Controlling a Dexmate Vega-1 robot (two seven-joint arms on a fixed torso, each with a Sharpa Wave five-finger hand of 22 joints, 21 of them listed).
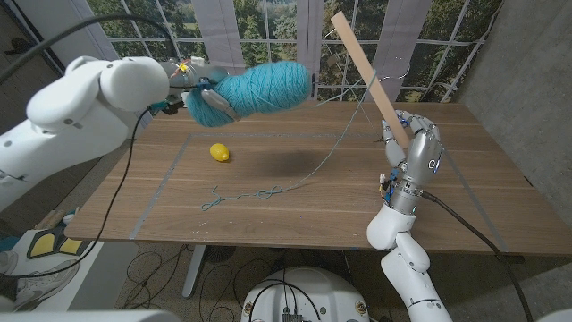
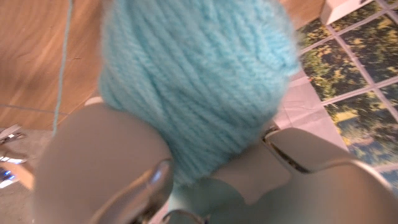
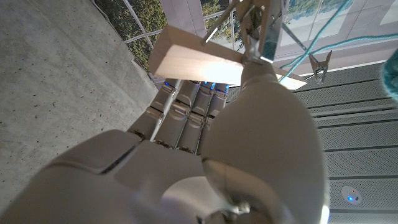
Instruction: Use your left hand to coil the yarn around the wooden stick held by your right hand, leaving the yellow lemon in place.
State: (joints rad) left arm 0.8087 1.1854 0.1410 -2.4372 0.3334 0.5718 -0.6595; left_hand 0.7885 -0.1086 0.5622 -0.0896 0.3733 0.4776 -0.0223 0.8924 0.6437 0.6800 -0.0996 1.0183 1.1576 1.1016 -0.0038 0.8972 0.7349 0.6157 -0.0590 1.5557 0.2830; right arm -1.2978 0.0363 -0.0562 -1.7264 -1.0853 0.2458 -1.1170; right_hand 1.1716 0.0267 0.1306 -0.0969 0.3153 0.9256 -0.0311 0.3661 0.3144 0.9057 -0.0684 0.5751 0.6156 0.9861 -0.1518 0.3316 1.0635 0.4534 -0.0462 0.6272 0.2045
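Observation:
My left hand (image 1: 204,92) holds a fat skein of light blue yarn (image 1: 255,89) up in the air above the table's far left. The skein (image 2: 193,81) sits between the left hand's fingers (image 2: 124,180) in the left wrist view. A loose strand (image 1: 335,148) runs from the wooden stick down to the tabletop, ending in a squiggle (image 1: 237,196). My right hand (image 1: 413,152) grips the wooden stick (image 1: 368,76) by its lower end, and the stick leans up and to the left. The stick (image 3: 199,62) and the strand (image 3: 323,34) show in the right wrist view. A yellow lemon (image 1: 219,153) lies on the table.
The wooden table (image 1: 483,179) has grey tape lines marking a rectangle. Windows with trees behind them stand past the far edge, and a concrete wall rises at the right.

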